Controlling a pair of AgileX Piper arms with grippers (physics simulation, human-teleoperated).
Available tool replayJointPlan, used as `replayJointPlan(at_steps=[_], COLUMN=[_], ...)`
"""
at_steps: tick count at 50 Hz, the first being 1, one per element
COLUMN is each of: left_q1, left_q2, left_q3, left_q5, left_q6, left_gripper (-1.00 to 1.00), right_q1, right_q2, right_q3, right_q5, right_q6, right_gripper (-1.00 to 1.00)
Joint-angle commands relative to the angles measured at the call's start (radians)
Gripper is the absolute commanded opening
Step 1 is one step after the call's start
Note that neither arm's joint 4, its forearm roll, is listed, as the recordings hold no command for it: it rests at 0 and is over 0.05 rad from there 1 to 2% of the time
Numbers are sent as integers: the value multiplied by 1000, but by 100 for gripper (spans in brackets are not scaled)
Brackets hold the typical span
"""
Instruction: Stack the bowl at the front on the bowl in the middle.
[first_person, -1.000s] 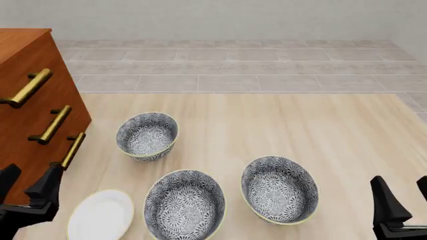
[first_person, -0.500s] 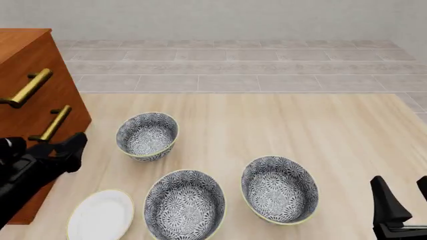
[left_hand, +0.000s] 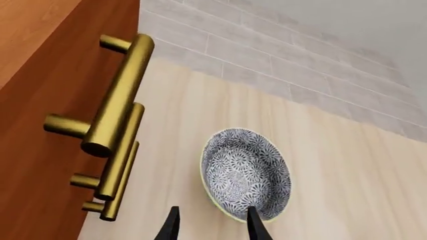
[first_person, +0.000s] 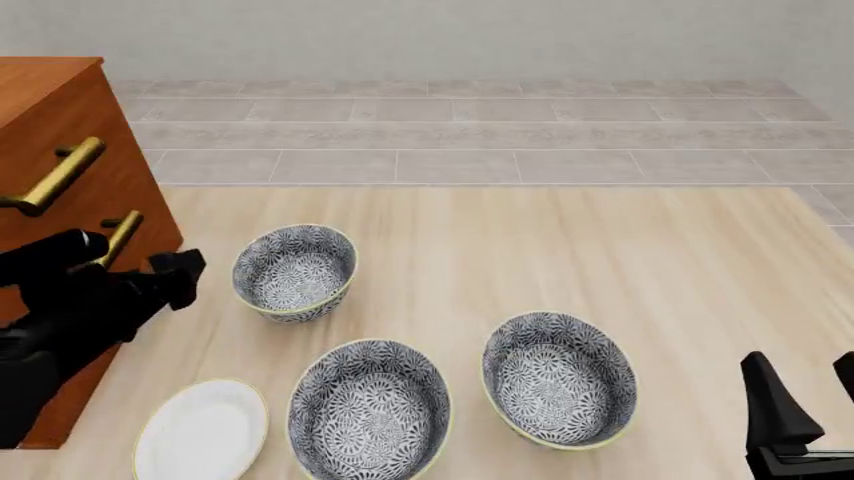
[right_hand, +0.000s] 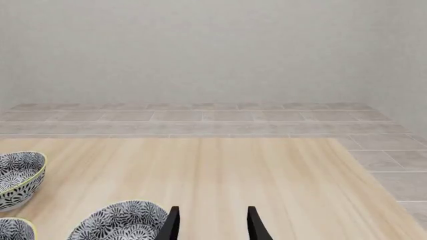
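Note:
Three floral bowls stand on the wooden table. The bowl at the front (first_person: 370, 410) is nearest me, left of centre; its rim also shows in the right wrist view (right_hand: 13, 230). The bowl in the middle (first_person: 559, 380) (right_hand: 120, 222) sits to its right. A third bowl (first_person: 294, 272) (left_hand: 245, 175) (right_hand: 19, 177) stands further back on the left. My left gripper (first_person: 184, 272) (left_hand: 212, 227) hovers open and empty just left of that third bowl. At the front right edge, my right gripper (first_person: 807, 395) (right_hand: 212, 227) is open and empty, to the right of the middle bowl.
A brown wooden cabinet (first_person: 54, 150) (left_hand: 40, 100) with brass handles (left_hand: 120, 95) stands along the left side, close to my left arm. A plain white plate (first_person: 200, 430) lies at the front left. Grey tiled floor (first_person: 467, 130) lies beyond the table's far edge.
My left arm has risen from the front left corner and swung forward and right, ending beside the back-left bowl. The right arm and all bowls have stayed put.

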Motion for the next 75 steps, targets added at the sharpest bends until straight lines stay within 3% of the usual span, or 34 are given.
replayJointPlan(at_steps=[1, 18, 39, 75], left_q1=[24, 10, 4, -30], left_q2=[91, 217, 387, 524], left_q3=[-40, -70, -87, -139], left_q5=[-7, -65, -170, -202], left_q6=[-39, -107, -87, -79], left_gripper=[100, 100, 100, 100], right_q1=[1, 0, 1, 1], right_q2=[1, 0, 1, 0], right_q3=[2, 2, 2, 2], right_q5=[-2, -2, -2, -2], right_q6=[-1, -1, -1, -1], right_gripper=[100, 100, 100, 100])
